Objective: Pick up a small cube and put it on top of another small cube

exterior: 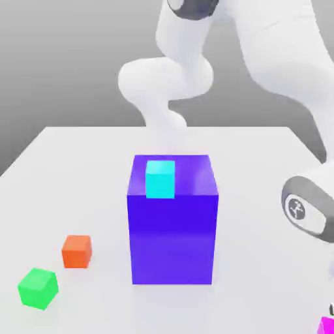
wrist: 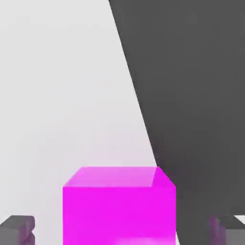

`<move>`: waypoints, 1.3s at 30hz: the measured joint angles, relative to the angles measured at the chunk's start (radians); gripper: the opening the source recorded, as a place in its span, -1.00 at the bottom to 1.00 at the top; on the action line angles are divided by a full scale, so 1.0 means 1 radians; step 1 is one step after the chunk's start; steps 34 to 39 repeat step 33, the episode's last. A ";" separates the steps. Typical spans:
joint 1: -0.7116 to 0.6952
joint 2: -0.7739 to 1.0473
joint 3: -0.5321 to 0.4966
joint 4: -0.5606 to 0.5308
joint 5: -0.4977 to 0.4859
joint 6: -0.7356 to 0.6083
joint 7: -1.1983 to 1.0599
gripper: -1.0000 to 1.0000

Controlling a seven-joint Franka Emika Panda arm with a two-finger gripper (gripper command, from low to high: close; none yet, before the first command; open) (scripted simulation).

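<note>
A magenta cube sits on the pale table between my gripper fingers. One dark fingertip stands on one side of it and the other fingertip on the opposite side, each with a visible gap to the cube. The jaws are open around it. In the exterior view the magenta cube peeks in at the bottom right corner, below the arm's wrist. A cyan small cube rests on top of the big blue block.
An orange cube and a green cube lie on the table at the exterior view's left front. The tall blue block stands mid-table. The white arm arches over from behind.
</note>
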 joint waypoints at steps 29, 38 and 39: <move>-0.569 -0.338 -0.382 -0.424 0.313 0.069 -0.060 1.00; -0.569 -0.338 -0.382 -0.424 0.313 0.069 -0.060 1.00; -0.569 -0.338 -0.382 -0.424 0.313 0.069 -0.060 1.00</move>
